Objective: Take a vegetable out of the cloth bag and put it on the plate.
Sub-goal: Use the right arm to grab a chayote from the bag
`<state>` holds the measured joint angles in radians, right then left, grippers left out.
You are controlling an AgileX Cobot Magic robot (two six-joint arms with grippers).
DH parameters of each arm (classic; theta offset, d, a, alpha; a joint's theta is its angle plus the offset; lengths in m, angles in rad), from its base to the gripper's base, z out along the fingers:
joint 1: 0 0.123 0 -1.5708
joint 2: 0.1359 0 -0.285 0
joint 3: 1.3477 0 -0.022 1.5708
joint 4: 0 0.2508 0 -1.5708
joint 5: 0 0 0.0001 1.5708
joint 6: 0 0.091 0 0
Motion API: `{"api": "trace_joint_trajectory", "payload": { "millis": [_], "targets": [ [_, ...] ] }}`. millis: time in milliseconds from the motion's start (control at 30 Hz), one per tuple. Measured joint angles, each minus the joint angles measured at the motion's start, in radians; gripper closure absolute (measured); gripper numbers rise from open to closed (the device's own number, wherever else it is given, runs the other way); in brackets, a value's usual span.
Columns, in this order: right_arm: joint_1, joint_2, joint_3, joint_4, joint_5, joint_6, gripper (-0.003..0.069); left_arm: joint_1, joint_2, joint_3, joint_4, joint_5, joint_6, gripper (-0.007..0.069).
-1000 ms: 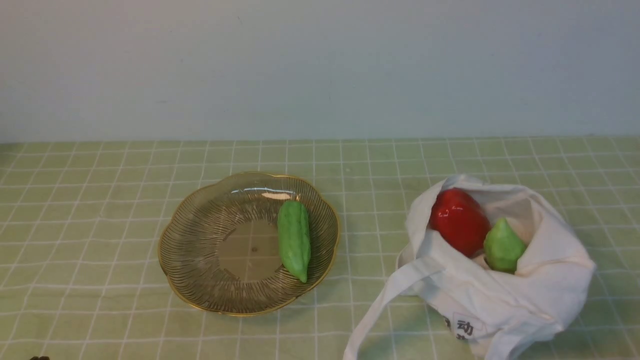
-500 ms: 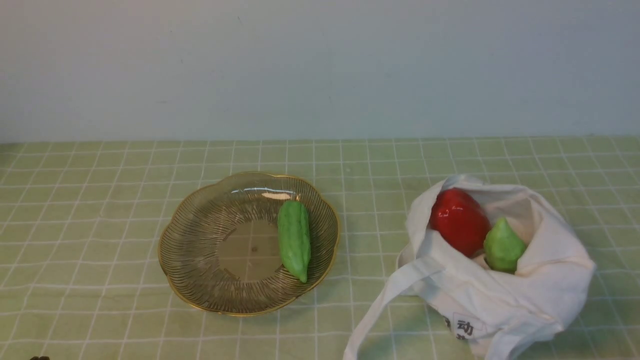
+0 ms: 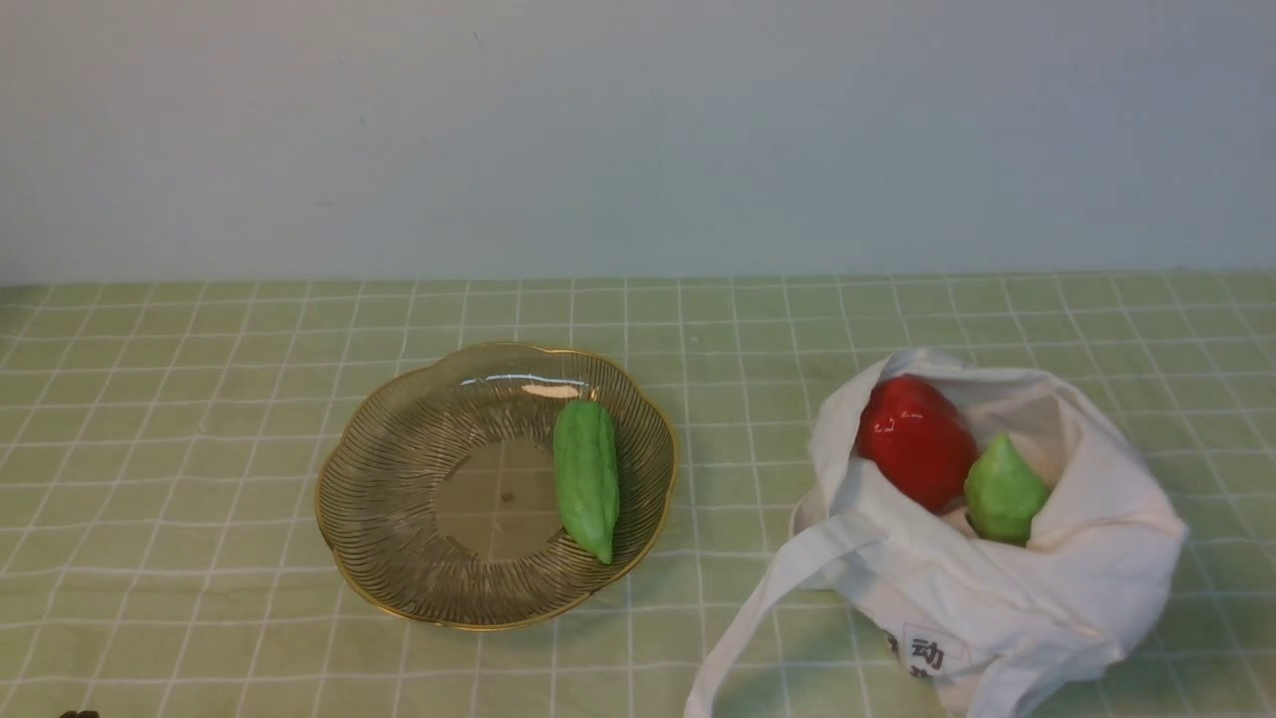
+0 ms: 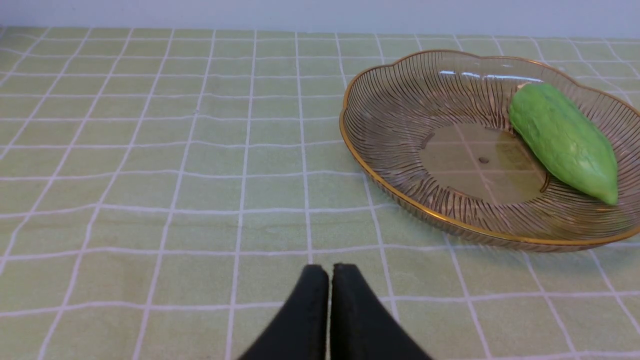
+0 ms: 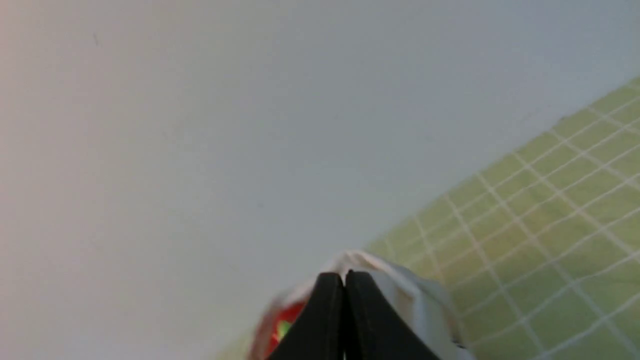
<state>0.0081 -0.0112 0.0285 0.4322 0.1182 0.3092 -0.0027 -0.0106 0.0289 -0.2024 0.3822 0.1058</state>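
A light green gourd, the vegetable (image 3: 586, 479) (image 4: 562, 140), lies along the right side of the brownish gold-rimmed plate (image 3: 399, 489) (image 4: 395, 125). To the right sits the white cloth bag (image 3: 1057, 588) (image 5: 420, 300), open at the top. Inside it show a glossy red pepper (image 3: 915, 441) and the pointed end of another green gourd (image 3: 1003, 492). My left gripper (image 4: 330, 270) is shut and empty, low over the cloth short of the plate. My right gripper (image 5: 344, 277) is shut and empty, short of the bag. Neither arm shows in the front view.
A green tablecloth with a white grid (image 3: 199, 399) covers the table. A plain pale wall (image 3: 638, 140) stands behind it. The bag's long strap (image 3: 758, 618) trails toward the front edge.
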Motion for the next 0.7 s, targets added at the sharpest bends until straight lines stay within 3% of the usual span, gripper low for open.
{"api": "trace_joint_trajectory", "payload": {
  "millis": [67,133,467,600,700],
  "targets": [
    [0.000,0.000,0.000,0.110,-0.024,0.017,0.0673,0.000,0.000,0.000,0.000,0.000,0.000,0.0629],
    [0.000,0.000,0.000,0.143,-0.030,0.007,0.0673,0.000,0.000,0.000,0.000,0.000,0.000,0.0629],
    [0.013,0.000,-0.041,0.188,-0.106,-0.066,0.0673,0.000,0.000,0.000,0.000,0.000,0.000,0.0629],
    [0.041,0.033,-0.229,0.080,0.027,-0.174,0.0673,0.000,0.000,0.000,0.000,0.000,0.000,0.0629],
    [0.052,0.213,-0.446,-0.031,0.275,-0.290,0.0673,0.000,0.000,0.000,0.000,0.000,0.000,0.0629]
  ]
}}
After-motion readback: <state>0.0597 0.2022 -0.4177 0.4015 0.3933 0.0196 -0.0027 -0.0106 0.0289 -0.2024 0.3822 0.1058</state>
